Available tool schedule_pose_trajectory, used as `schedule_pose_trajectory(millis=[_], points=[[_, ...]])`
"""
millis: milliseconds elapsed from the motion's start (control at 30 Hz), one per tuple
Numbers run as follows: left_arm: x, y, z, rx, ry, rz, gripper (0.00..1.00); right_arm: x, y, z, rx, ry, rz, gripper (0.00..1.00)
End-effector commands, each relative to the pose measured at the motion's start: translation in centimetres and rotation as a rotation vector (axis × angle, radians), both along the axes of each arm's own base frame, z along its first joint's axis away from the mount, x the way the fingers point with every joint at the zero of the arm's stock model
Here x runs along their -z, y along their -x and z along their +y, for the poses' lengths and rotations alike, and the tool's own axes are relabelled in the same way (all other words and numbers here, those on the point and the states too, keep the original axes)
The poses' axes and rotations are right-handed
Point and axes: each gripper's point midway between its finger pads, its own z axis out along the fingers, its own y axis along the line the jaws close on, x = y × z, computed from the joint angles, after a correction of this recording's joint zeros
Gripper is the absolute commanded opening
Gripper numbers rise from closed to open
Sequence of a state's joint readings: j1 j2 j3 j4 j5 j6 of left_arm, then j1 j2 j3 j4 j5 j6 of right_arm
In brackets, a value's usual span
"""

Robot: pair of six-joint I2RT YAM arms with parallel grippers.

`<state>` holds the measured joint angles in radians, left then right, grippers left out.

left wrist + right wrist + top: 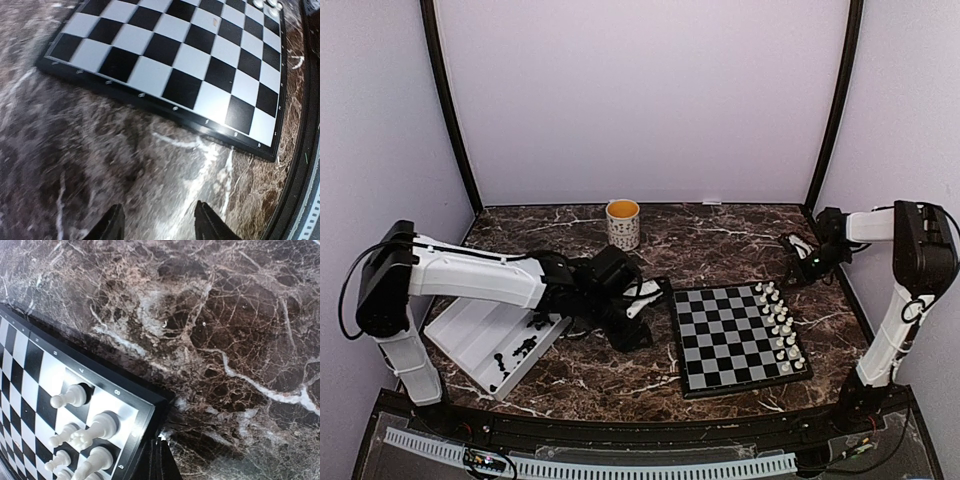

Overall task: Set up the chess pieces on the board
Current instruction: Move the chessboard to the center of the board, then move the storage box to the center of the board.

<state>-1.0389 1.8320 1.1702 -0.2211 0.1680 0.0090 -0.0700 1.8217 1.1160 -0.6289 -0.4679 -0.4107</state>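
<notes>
on my far left the white tray (485,340) lies askew near the table's (590,385) front left edge, with the black chess pieces (525,347) lying loose at its right end; the left arm reaches across above it. the left gripper (159,207) hangs low over bare marble just short of the board's (738,340) left rim, its fingers (114,225) apart with only table showing between them, nothing held. in the wrist view a band of marble lies between those fingertips and the board's black rim. behind this, well apart, a mug (623,223) stands near the back wall. the board sits right of centre, slightly turned, its near rim close to the table's front edge. the white chess pieces (780,325) stand in two files along its right side; the other squares show as plain checks. past the board's far right corner the right gripper (160,452) hovers with its fingers together, gripping nothing, the tip right at that corner's rim, open marble spreading beyond it toward the right wall
</notes>
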Motion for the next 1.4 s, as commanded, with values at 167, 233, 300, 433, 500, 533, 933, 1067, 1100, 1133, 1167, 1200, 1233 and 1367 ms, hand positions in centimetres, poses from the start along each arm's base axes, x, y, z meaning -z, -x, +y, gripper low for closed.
schedule_pose_trajectory(millis=[167, 233, 300, 433, 500, 533, 933, 1067, 1100, 1133, 1167, 1200, 1233, 1367], points=[[-3.8, -1.0, 15.1, -0.518, -0.419, -0.100, 0.71, -3.8, -1.0, -1.3, 0.044, -0.002, -0.126, 0.15], [-3.4, -0.5, 17.9, -0.621, -0.470, -0.058, 0.73, -4.0, -1.0, -1.2, 0.040, -0.007, -0.131, 0.16], [-2.7, 0.0, 20.6, -0.715, -0.501, -0.003, 0.73, -4.2, -1.0, -1.1, 0.036, -0.011, -0.138, 0.17], [-2.4, 0.9, 23.4, -0.848, -0.439, 0.100, 0.69, -4.4, -0.8, -1.1, 0.030, -0.010, -0.149, 0.17], [-2.2, 1.4, 24.2, -0.878, -0.433, 0.127, 0.68, -4.5, -0.6, -0.9, 0.024, -0.016, -0.151, 0.18], [-2.0, 1.7, 24.6, -0.884, -0.446, 0.136, 0.68, -4.5, -0.6, -0.8, 0.021, -0.023, -0.152, 0.18], [1.0, 4.8, 26.1, -0.891, -0.516, 0.291, 0.43, -4.1, -0.1, -0.5, 0.000, -0.033, -0.145, 0.18], [1.5, 5.5, 26.0, -0.889, -0.506, 0.332, 0.31, -3.8, 0.0, -0.5, -0.004, -0.032, -0.138, 0.18], [1.7, 5.6, 25.9, -0.882, -0.502, 0.338, 0.28, -3.8, 0.0, -0.5, -0.006, -0.032, -0.138, 0.18], [1.9, 5.8, 25.8, -0.874, -0.503, 0.350, 0.26, -3.8, 0.0, -0.5, -0.006, -0.032, -0.138, 0.18], [2.0, 5.8, 25.8, -0.870, -0.503, 0.353, 0.25, -3.8, 0.0, -0.5, -0.006, -0.033, -0.138, 0.18], [2.1, 5.9, 25.7, -0.867, -0.507, 0.358, 0.24, -3.8, 0.1, -0.5, -0.007, -0.033, -0.137, 0.18], [2.1, 5.8, 25.6, -0.863, -0.507, 0.358, 0.24, -3.8, 0.1, -0.5, -0.007, -0.035, -0.136, 0.18], [1.9, 5.4, 25.2, -0.853, -0.507, 0.351, 0.14, -3.5, 0.3, -0.4, -0.012, -0.038, -0.129, 0.18]])
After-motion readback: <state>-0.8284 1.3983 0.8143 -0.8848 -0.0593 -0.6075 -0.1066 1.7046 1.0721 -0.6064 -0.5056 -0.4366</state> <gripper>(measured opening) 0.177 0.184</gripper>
